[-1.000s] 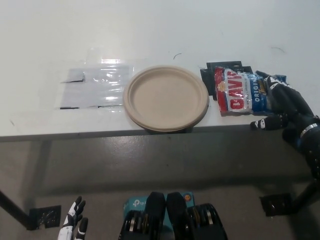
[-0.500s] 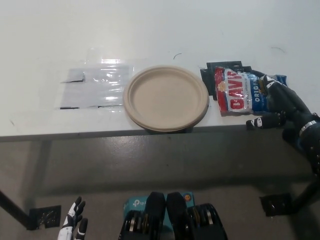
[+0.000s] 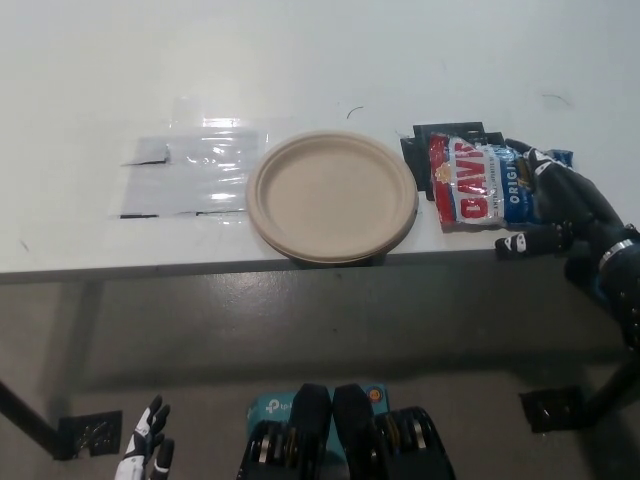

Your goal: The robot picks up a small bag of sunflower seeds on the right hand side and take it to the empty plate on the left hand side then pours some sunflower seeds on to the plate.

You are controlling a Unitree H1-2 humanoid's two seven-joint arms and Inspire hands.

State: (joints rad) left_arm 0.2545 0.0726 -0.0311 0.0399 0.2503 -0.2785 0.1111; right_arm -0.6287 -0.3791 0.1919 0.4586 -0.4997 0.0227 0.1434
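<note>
Little changed since earlier: right hand stays open over bag, grip unconfirmed, poised for lifting. Plate empty beside. Left hand idle, low.

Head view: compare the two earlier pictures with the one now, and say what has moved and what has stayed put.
The right hand stayed over the seed bag's right end and barely shifted; whether it grips is unclear. The bag, the plate and the low left hand stayed as they were.
</note>
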